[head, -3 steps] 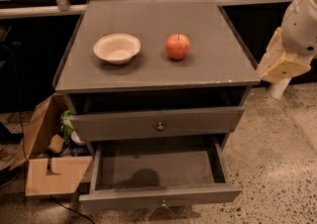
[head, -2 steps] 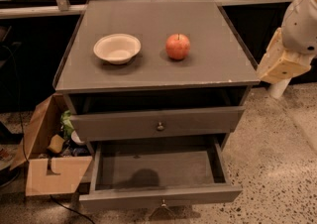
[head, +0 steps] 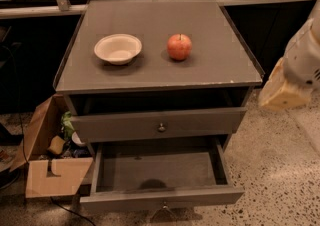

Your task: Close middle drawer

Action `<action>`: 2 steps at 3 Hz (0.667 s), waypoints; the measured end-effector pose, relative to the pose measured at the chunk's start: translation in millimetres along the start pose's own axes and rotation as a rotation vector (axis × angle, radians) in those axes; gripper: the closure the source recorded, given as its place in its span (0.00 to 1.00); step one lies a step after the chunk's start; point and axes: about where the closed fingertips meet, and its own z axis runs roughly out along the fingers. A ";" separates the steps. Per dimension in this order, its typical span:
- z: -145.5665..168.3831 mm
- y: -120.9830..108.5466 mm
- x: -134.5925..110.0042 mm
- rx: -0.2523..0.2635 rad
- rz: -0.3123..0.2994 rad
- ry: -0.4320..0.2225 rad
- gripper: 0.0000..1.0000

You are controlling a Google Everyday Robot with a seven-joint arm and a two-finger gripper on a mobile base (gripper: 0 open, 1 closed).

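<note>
My end effector (head: 286,88) hangs at the right edge of the scene, beside the cabinet and well apart from it; whether it is released or clenched I cannot tell. The middle drawer (head: 200,196) stands pulled far out beneath the top drawer (head: 125,126), with its small knob (head: 163,204) at the front. A white bowl (head: 118,48) and a red apple (head: 179,46) sit on the tabletop (head: 215,65). Only my end effector has shifted since a second ago.
</note>
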 end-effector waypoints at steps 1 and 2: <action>45.6 32.6 26.1 -0.061 0.064 0.026 1.00; 98.9 66.5 45.1 -0.142 0.136 0.040 1.00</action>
